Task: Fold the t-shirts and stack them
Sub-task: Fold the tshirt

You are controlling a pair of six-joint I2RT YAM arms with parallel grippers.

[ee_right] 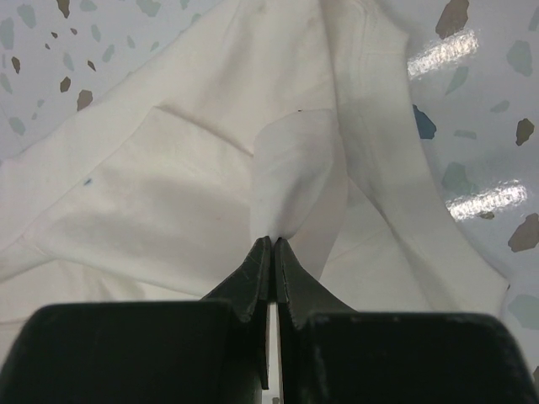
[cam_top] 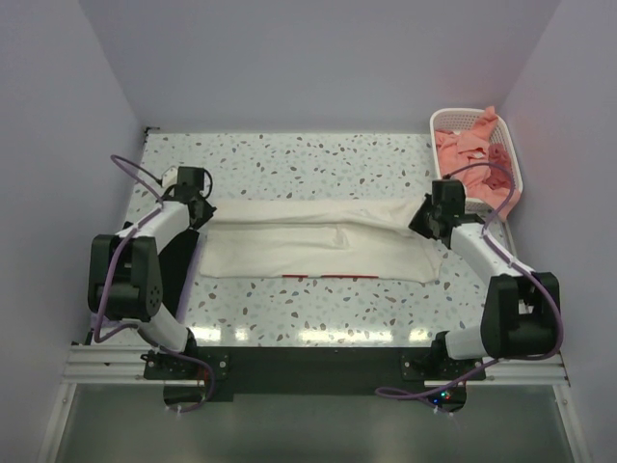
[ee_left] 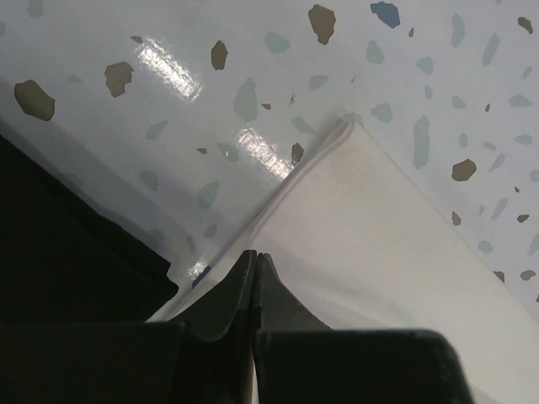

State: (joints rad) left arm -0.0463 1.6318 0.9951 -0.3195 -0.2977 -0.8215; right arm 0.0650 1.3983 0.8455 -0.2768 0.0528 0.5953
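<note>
Top external: where's the cream t-shirt (cam_top: 318,246)?
— Middle of the tabletop (cam_top: 289,154), long axis left-to-right. My left fingers (ee_left: 227,303) pinch its left end, right fingers (ee_right: 299,282) its right; each arm nearest its own end.

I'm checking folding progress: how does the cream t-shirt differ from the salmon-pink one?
The cream t-shirt lies flat on the table as a long band; the salmon-pink t-shirt sits crumpled in the basket. The left gripper and right gripper pinch the cream t-shirt at opposite ends; nothing holds the salmon-pink t-shirt. Both are soft cloth.
</note>
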